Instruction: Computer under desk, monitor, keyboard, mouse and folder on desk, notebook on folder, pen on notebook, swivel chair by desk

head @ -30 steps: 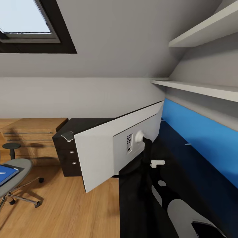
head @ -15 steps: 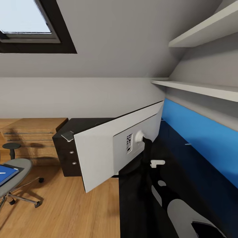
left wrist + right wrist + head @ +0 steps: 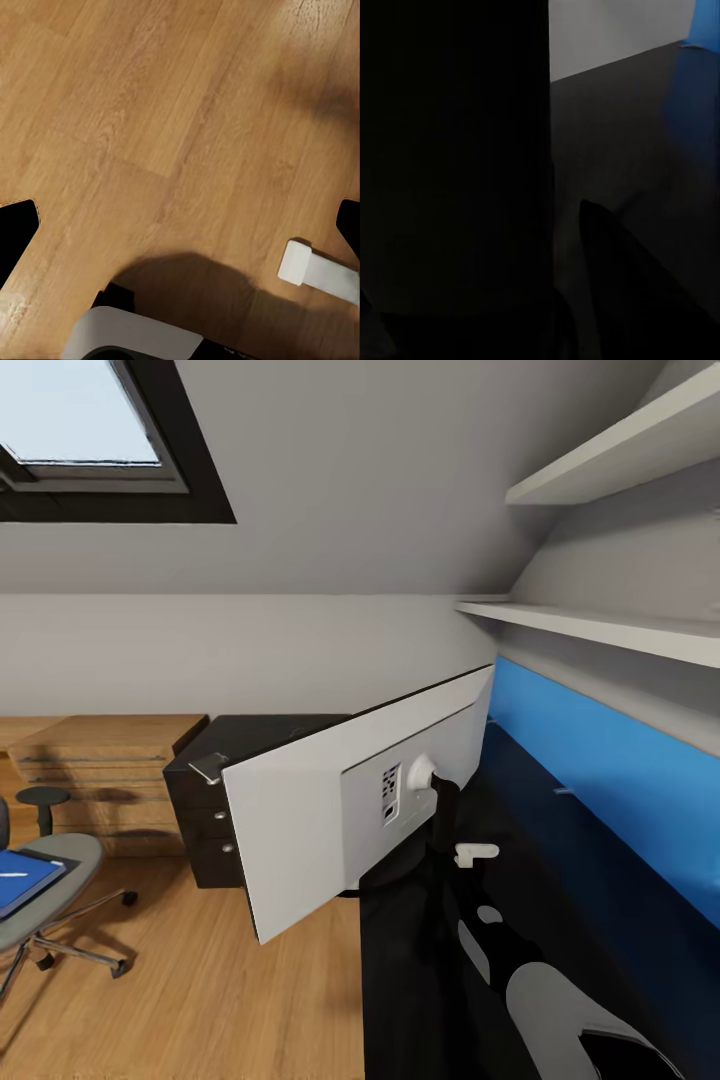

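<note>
The monitor (image 3: 300,830) shows its white back, tilted over the edge of the black desk (image 3: 262,735). My right gripper (image 3: 452,852) reaches its curved black stand and is shut on it. In the right wrist view the black stand (image 3: 454,165) sits against my right gripper (image 3: 564,247), with one dark finger (image 3: 611,289) showing. At the far left stands the swivel chair (image 3: 62,857). The blue notebook (image 3: 25,880) lies on its seat with the white pen (image 3: 12,876) on top. My left gripper (image 3: 180,225) hangs open over the wooden floor.
A light wooden dresser (image 3: 110,770) stands left of the desk's drawer unit (image 3: 205,830). White shelves (image 3: 600,625) and a blue wall panel (image 3: 620,780) run along the desk's right. A white bar (image 3: 319,271) lies on the floor.
The whole view has shifted a little, so the chair, dresser and drawer unit sit further right in it. The monitor and my right arm keep their place in the view.
</note>
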Robot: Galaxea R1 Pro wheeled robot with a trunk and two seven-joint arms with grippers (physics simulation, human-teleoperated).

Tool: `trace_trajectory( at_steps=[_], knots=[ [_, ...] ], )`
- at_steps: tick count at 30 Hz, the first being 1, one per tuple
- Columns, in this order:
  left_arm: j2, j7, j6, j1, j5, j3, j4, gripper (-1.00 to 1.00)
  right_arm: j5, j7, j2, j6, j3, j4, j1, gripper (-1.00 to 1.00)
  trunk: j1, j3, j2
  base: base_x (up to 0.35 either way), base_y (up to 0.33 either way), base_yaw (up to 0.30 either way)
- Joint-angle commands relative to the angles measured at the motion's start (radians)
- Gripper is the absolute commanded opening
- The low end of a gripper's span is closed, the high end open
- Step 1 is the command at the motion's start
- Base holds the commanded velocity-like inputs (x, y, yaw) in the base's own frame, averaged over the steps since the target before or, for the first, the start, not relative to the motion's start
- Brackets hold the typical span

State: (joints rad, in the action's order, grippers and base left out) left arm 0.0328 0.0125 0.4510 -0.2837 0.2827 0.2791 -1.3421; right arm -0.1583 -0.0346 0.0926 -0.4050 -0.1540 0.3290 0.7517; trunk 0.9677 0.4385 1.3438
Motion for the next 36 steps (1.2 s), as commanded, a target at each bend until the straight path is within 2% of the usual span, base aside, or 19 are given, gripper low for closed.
trace_trajectory(
  at_steps=[1, 9, 24, 30, 36],
  knots=[
    [0.001, 0.001, 0.006, 0.000, 0.007, 0.002, -0.002, 1.00, -0.009, -0.004, 0.001, -0.003, -0.006, 0.001, 0.001, -1.00, 0.000, 0.001, 0.001, -0.259, 0.000, 0.000],
    [0.001, 0.001, 0.006, 0.000, 0.007, 0.002, -0.002, 1.00, -0.009, -0.004, 0.001, -0.003, -0.006, 0.001, 0.001, -1.00, 0.000, 0.001, 0.001, -0.268, -0.097, 0.000],
    [0.000, 0.001, 0.006, 0.000, 0.007, 0.003, -0.002, 1.00, -0.009, -0.004, 0.000, -0.004, -0.006, -0.001, 0.001, -1.00, 0.000, 0.001, 0.001, -0.262, -0.222, 0.000],
    [-0.001, 0.001, 0.006, 0.000, 0.007, 0.004, 0.008, 1.00, -0.009, -0.004, -0.001, -0.003, -0.006, -0.001, 0.001, -1.00, 0.000, 0.001, 0.001, -0.069, -0.300, 0.000],
    [-0.019, 0.000, 0.006, 0.000, 0.008, 0.005, 0.016, 1.00, -0.009, -0.004, -0.001, -0.003, -0.006, -0.001, 0.001, -1.00, 0.000, 0.001, 0.001, -0.005, -0.315, 0.000]
  ],
)
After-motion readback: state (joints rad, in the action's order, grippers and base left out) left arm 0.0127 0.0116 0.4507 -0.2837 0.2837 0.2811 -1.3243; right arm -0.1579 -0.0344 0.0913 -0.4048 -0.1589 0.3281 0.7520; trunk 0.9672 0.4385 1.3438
